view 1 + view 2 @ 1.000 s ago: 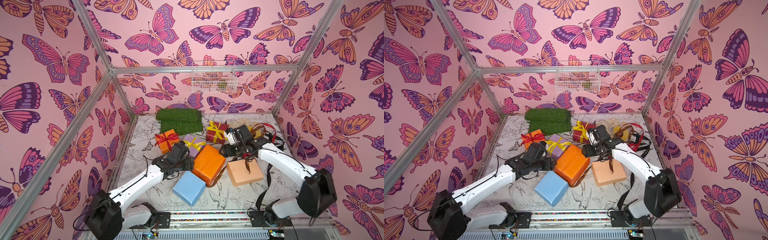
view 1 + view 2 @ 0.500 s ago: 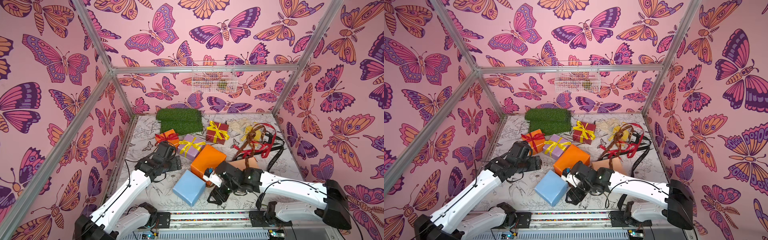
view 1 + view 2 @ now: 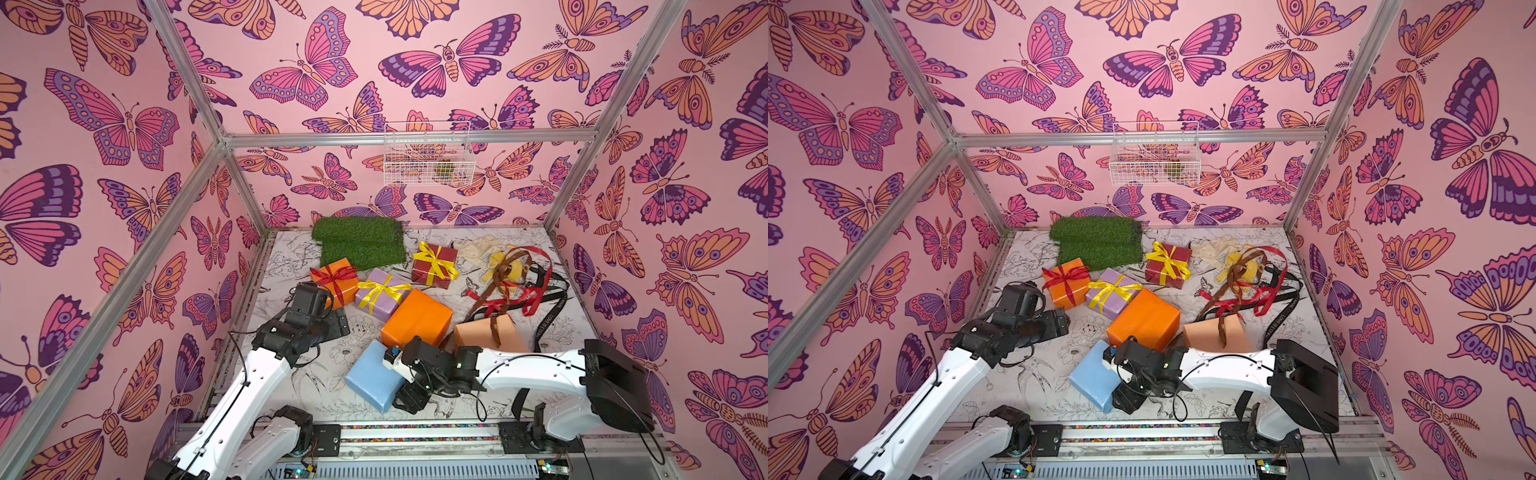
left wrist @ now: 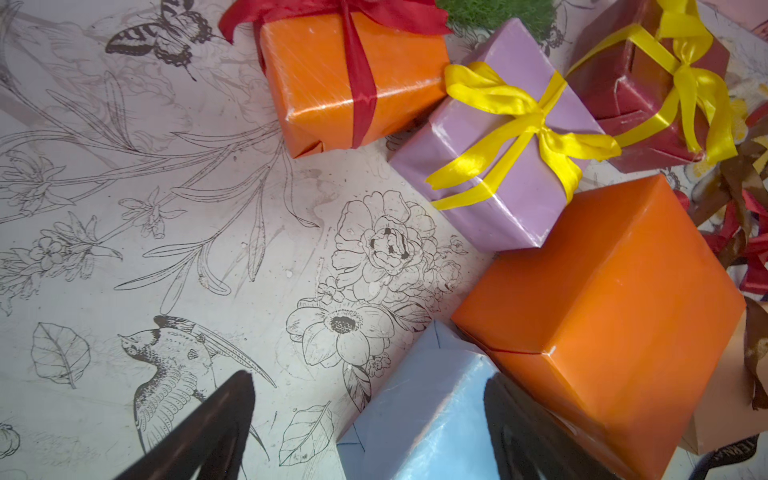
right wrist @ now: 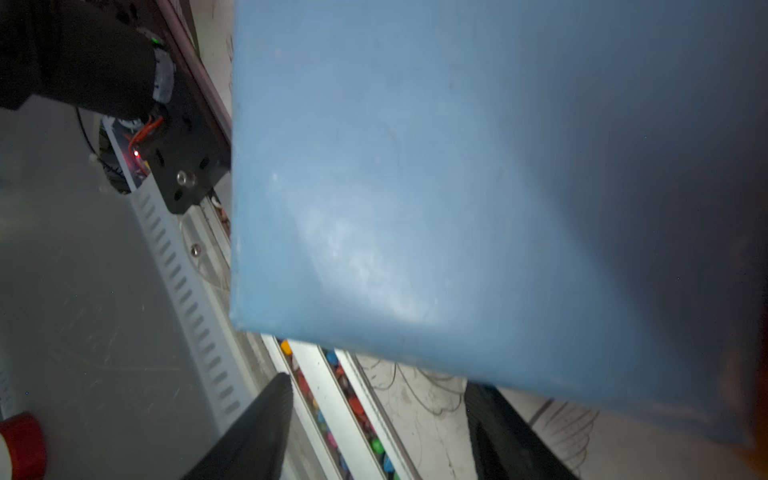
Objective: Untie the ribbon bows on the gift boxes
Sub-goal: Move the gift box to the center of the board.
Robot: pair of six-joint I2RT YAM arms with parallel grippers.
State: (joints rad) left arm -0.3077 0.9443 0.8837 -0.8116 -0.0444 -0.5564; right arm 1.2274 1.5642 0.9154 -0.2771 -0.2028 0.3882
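Three gift boxes carry tied ribbon bows: an orange one with red [image 3: 334, 280], a lilac one with yellow [image 3: 382, 293], a dark red one with yellow [image 3: 434, 264]. The larger orange box [image 3: 417, 320] and the pale blue box [image 3: 374, 380] are bare. A brown ribbon lies draped over the peach box [image 3: 486, 336]. Loose red, brown and black ribbons [image 3: 515, 286] lie heaped at the back right. My left gripper [image 4: 370, 415] hovers open left of the boxes, over the table. My right gripper [image 5: 382, 432] stands open, low at the pale blue box's [image 5: 457, 187] front right edge, nothing between its fingers.
A green turf mat [image 3: 359, 241] lies at the back, with a pale cloth [image 3: 478, 249] and a yellow glove [image 3: 505, 266] to its right. A wire basket [image 3: 426, 156] hangs on the back wall. The metal rail [image 3: 415, 432] runs along the front edge, close in front of my right gripper.
My right arm swung from the peach box at the back down to the front beside the pale blue box. My left gripper drew back leftward from the bare orange box and opened wider.
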